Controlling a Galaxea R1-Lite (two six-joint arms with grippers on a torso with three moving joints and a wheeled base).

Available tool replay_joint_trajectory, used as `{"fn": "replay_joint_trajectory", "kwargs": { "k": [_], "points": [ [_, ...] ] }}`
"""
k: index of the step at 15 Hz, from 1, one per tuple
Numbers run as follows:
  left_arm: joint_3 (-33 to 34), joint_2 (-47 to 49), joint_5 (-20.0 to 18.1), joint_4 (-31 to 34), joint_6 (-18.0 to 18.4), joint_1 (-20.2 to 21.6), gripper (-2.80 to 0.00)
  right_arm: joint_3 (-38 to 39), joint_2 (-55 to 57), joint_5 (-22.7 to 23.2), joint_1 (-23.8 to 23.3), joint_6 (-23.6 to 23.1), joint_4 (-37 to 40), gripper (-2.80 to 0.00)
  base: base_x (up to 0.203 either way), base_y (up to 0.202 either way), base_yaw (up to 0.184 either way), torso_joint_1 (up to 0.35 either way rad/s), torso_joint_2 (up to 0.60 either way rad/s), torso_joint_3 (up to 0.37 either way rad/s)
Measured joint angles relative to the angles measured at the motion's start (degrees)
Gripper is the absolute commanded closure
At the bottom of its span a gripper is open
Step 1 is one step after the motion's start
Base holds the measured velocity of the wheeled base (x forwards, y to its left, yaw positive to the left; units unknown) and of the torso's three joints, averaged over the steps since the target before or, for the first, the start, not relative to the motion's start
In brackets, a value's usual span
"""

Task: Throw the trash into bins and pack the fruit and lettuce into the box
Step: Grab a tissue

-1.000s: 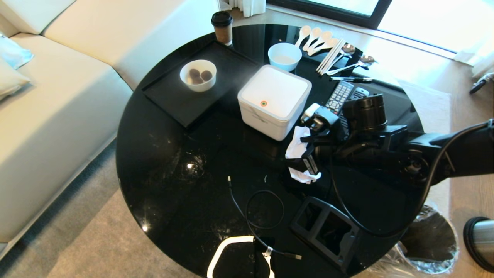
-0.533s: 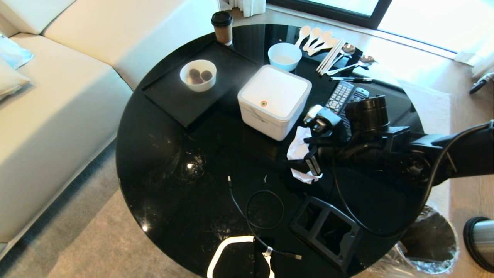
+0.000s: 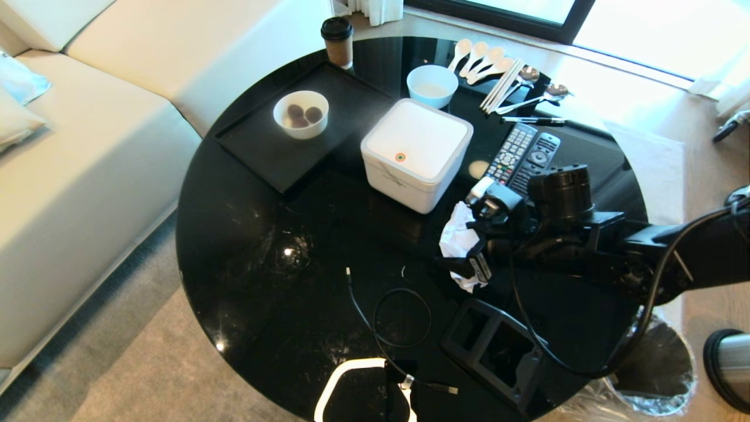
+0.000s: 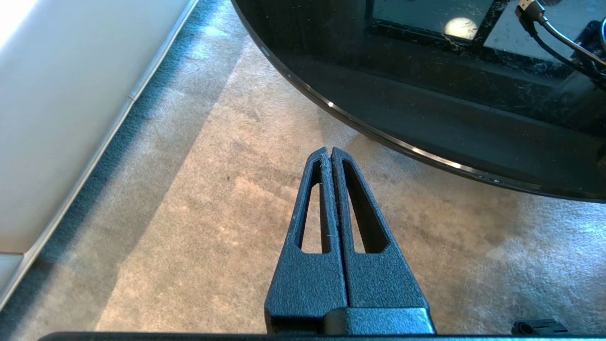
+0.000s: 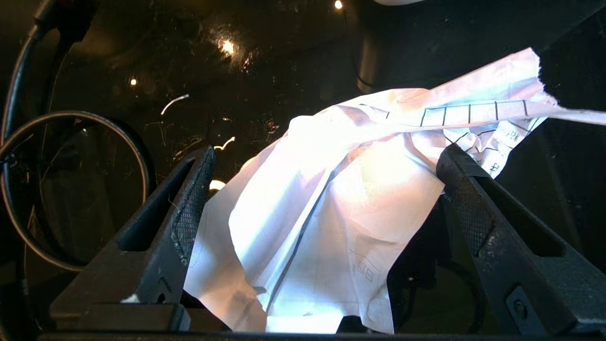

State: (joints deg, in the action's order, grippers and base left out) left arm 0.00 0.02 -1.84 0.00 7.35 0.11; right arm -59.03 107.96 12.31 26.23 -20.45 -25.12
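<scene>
We find the crumpled white paper sheet with printed grid lines [image 5: 331,199] lying on the round glossy black table [image 3: 263,246], just beside the closed white plastic box with rounded corners [image 3: 417,153]. The right gripper [image 5: 326,175] straddles the paper, fingers spread wide on either side, not pinching it. The left gripper [image 4: 330,156] hangs over beige carpet [image 4: 189,227] off the table's edge, fingers pressed together, empty.

Matte black right arm [image 3: 615,252] with a looping black cable [image 3: 562,357]; black textured hand [image 5: 326,189] fingers with triangular cut-outs.
</scene>
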Motion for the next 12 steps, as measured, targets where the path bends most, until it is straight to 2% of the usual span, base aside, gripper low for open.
{"fn": "replay_joint_trajectory", "kwargs": {
  "k": [6, 7, 12],
  "points": [
    [0.00, 0.00, 0.00, 0.00, 0.04, -0.01, 0.00, 1.67, 0.17, 0.00, 0.06, 0.00, -0.96, -2.80, 0.000, 0.000, 0.000, 0.000, 0.00, 0.000],
    [0.00, 0.00, 0.02, 0.00, 0.02, 0.00, 0.00, 1.67, 0.17, 0.00, 0.09, -0.05, -0.96, 0.00, 0.000, 0.000, 0.000, 0.000, 0.00, 0.000],
    [0.00, -0.02, -0.01, 0.00, 0.04, 0.00, 0.00, 1.61, 0.17, -0.02, 0.11, -0.17, -1.06, 0.00, 0.000, 0.000, 0.000, 0.000, 0.00, 0.000]
  ]
}}
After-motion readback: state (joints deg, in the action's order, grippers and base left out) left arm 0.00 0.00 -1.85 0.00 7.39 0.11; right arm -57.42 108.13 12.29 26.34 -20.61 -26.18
